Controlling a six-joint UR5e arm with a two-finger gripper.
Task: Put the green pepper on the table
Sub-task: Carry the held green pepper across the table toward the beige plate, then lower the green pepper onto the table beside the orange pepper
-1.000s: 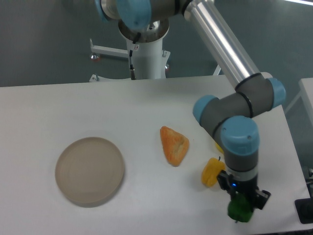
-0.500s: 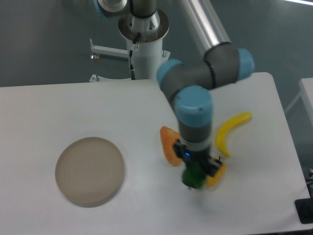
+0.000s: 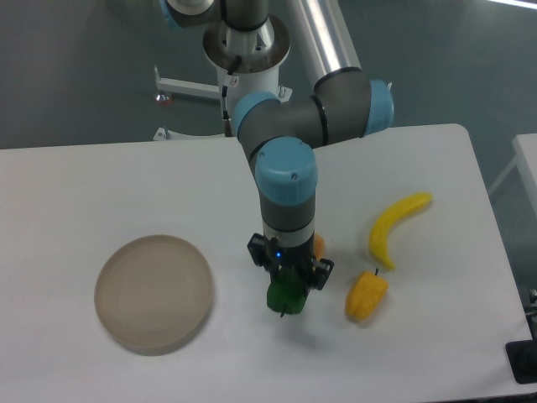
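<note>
White tabletop point(image 3: 126, 180) with rounded corners against a dark grey-green wall carries a beige plate point(image 3: 153, 292), banana point(image 3: 396, 228) and yellow pepper point(image 3: 367, 295), while the gripper point(image 3: 288, 294) is clamped on the green pepper point(image 3: 285, 293) between plate and yellow pepper

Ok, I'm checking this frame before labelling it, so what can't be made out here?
Single camera view throughout:
- The hand: its fingers blend into the green pepper, so their closure on it is not clear.
- Whether the pepper touches the table: not settled from this angle.
- The orange item: mostly hidden behind the arm, only a sliver shows.
- The arm's upper part: cut off by the top edge.
</note>
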